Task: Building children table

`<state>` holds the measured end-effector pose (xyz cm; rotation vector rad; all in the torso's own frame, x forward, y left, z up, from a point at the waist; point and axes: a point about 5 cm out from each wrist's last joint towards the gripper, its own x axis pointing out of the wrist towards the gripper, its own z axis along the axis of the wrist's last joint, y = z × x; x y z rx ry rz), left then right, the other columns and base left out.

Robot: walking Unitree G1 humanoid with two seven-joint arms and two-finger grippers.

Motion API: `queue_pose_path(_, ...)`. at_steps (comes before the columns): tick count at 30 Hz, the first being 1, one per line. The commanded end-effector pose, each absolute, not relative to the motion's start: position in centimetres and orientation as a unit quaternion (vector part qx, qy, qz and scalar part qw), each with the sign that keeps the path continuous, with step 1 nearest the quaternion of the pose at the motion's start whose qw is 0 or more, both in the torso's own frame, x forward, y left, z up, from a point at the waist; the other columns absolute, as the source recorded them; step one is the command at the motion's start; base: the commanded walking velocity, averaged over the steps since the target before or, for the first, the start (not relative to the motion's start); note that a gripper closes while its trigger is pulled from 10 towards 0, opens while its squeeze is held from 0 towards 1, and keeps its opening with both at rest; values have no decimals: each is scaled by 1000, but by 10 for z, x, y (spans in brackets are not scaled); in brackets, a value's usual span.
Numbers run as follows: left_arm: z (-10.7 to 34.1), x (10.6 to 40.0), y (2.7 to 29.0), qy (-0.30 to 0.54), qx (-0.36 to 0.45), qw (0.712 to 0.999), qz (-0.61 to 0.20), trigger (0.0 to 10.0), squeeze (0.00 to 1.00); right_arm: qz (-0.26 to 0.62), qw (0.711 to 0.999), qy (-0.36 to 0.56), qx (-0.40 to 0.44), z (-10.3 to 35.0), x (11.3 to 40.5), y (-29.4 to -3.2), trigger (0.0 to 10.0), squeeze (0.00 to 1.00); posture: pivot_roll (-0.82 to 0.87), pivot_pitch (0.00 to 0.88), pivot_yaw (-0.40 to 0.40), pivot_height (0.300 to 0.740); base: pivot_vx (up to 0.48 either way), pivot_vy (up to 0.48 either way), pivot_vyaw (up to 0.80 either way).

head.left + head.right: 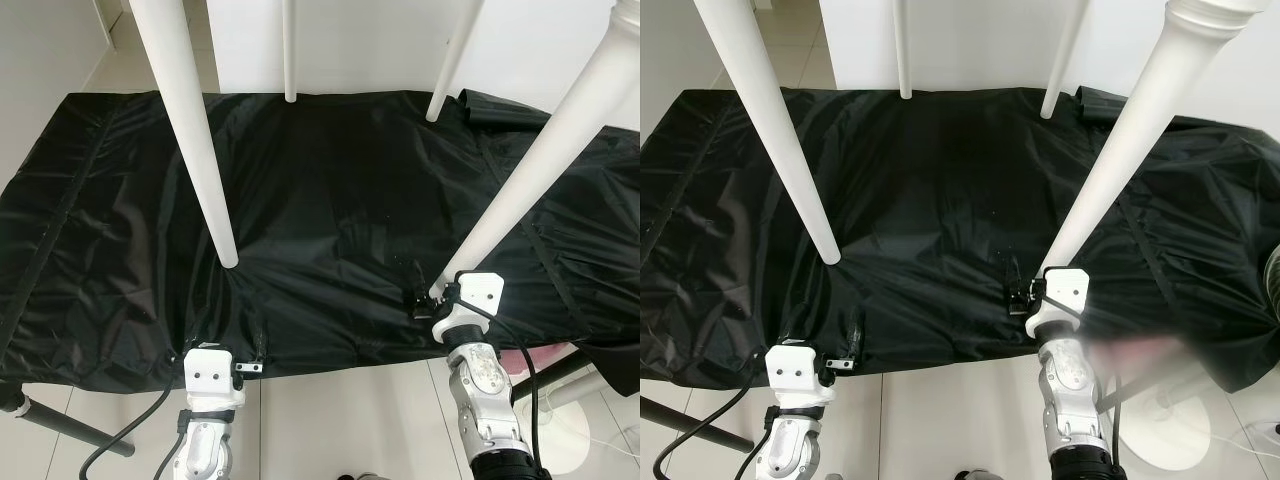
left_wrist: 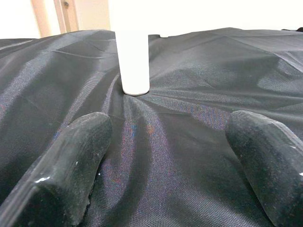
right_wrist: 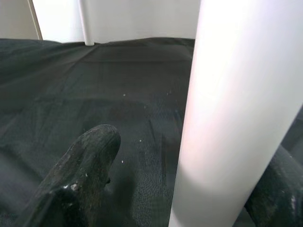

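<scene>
A white children's table stands on a black cloth (image 1: 340,180), with its tapered legs coming down from above. My left gripper (image 1: 825,322) lies open on the cloth at its front edge, a short way in front of the front left leg (image 1: 205,170). That leg's foot (image 2: 133,71) stands ahead of the fingers (image 2: 80,156) in the left wrist view. My right gripper (image 1: 435,287) sits at the base of the front right leg (image 1: 530,170). It is open, with the leg (image 3: 232,109) between its fingers and a gap on one side. Two back legs (image 1: 290,50) rest near the far edge.
The cloth covers a table with white floor tiles in front of it. A black leg of that table runs down to the floor at lower left. A white round stand base (image 1: 1170,430) and something pink (image 1: 530,360) sit at lower right. A white wall rises behind.
</scene>
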<state>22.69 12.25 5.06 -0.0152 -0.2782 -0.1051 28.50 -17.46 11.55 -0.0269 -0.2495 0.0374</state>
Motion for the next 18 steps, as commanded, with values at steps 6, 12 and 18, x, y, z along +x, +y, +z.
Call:
queue_pose_path(6, 263, 352, 74, -203, 32, 945, -255, 10000, 0, 11, 992, -125, -16, 115, 282, -176, 10000, 0, 59, 118, -27, 740, 0, 0, 0)
queue_pose_path(12, 281, 340, 77, -226, 25, 946, -232, 10000, 0, 11, 993, -115, -21, 111, 278, -171, 10000, 0, 58, 125, -26, 740, 0, 0, 0)
queue_pose_path(18, 291, 334, 80, -242, 20, 944, -225, 10000, 0, 13, 993, -119, -16, 114, 279, -171, 10000, 0, 55, 126, -23, 740, 0, 0, 0)
